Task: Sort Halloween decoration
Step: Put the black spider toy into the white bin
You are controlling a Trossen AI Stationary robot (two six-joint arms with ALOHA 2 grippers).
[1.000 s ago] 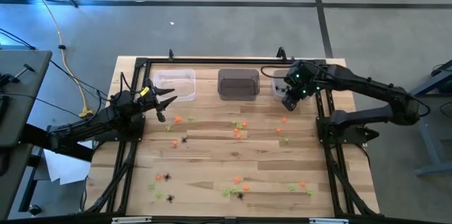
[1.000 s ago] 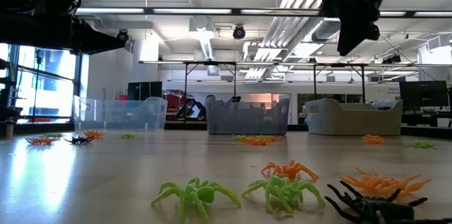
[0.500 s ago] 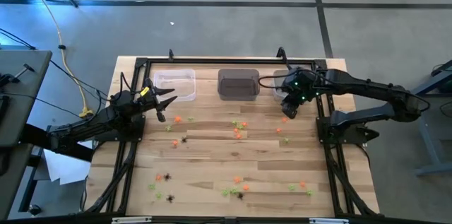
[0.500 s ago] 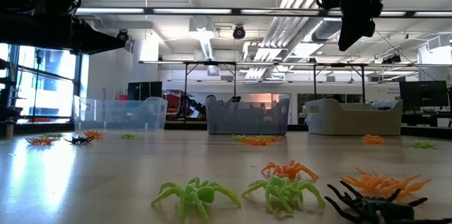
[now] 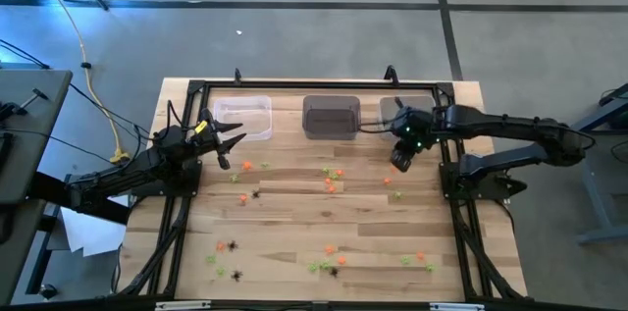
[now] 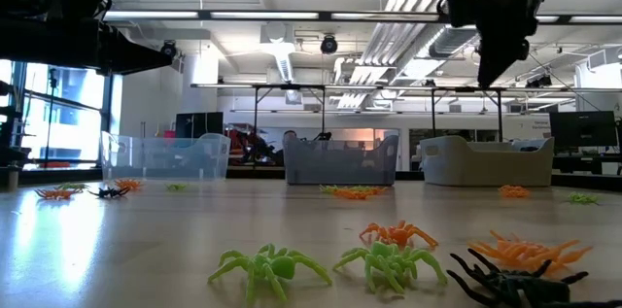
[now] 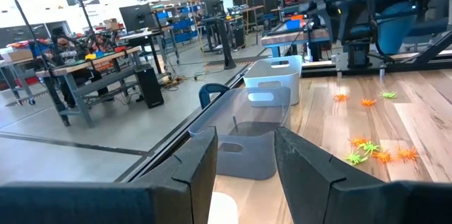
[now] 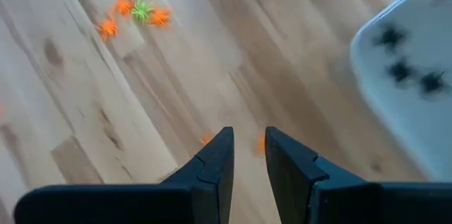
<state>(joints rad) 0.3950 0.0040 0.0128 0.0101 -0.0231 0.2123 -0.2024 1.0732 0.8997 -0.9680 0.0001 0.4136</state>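
The Halloween decoration lies scattered over the wooden table: tiny orange, lime-green and black spider trinkets, with one cluster (image 5: 332, 180) mid-table and several (image 5: 329, 262) near the front edge. My right gripper (image 5: 400, 162) hangs open above the wood just in front of the white bin (image 5: 392, 107) and points steeply down, with nothing between its fingers (image 8: 247, 146). Three black spiders (image 8: 400, 70) lie in that bin. My left gripper (image 5: 232, 140) waits open and level at the table's left, beside the clear bin (image 5: 243, 118).
A grey bin (image 5: 331, 117) stands between the clear and white bins along the far edge. A black frame (image 5: 294, 85) rims the table. Two orange trinkets (image 5: 255, 166) and a black one (image 5: 257, 193) lie near my left gripper. An orange trinket (image 5: 388, 181) lies just in front of my right gripper.
My right gripper has moved from over the white bin toward the table's near edge, out over the bare wood, sinking a little. Its fingers have kept the same gap. The trinkets have not moved.
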